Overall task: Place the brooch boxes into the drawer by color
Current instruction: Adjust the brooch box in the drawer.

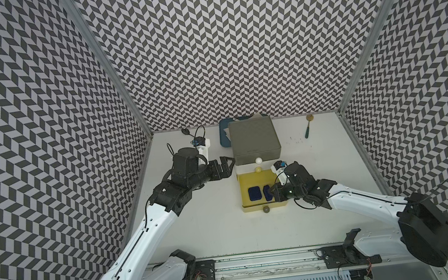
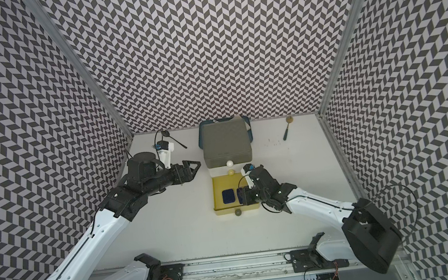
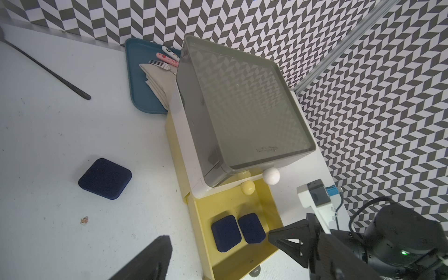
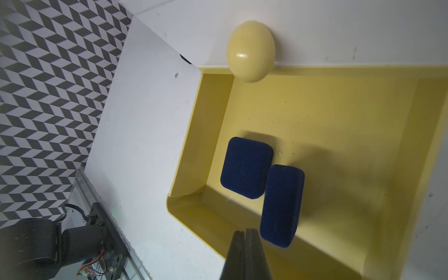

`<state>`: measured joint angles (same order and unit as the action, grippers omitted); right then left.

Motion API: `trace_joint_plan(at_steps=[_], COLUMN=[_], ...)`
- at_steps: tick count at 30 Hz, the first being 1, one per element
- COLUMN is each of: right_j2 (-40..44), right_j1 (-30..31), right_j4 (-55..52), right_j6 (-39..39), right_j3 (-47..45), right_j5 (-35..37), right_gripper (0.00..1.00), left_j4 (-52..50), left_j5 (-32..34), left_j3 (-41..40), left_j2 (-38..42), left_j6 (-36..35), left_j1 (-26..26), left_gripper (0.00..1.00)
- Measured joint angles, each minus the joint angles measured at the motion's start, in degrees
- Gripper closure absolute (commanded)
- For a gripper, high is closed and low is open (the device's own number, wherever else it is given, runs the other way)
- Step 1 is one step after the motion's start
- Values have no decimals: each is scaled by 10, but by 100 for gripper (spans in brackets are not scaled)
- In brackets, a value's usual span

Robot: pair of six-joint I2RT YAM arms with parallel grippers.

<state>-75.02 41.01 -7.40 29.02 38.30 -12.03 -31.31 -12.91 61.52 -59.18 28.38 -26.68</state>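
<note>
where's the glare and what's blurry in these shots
Left wrist view: the chest has a glossy grey top mirroring the chevron wall. Right wrist view: a small highlight on the yellow knob, a soft shadow across the yellow drawer, and the shut right tool looks soft up close. Top views: evenly lit, no strong glare.

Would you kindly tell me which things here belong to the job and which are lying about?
Job: two navy rounded-square boxes in the open yellow drawer; third navy box on the table.
Lying about: dark blue tray, black spoon, green-handled spoon.
</note>
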Motion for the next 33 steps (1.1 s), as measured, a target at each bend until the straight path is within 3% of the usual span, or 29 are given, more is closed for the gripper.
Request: trace_joint_plan(at_steps=[14,31,33], right_j2=[-43,-30,-13], right_j1=[1,-22,-22], right_j4=[18,-25,-33], right_j6=[10,-5,-8], right_j3=[0,-20,-20], right_j5=[44,89,90], right_gripper=[100,100,96], left_j4=[-1,-1,-1], left_j5=[0,0,1], left_j3=[0,0,0], left_j2=[6,6,6], left_j6=[0,0,0], left_j1=[0,0,0], left_gripper=[0,0,0])
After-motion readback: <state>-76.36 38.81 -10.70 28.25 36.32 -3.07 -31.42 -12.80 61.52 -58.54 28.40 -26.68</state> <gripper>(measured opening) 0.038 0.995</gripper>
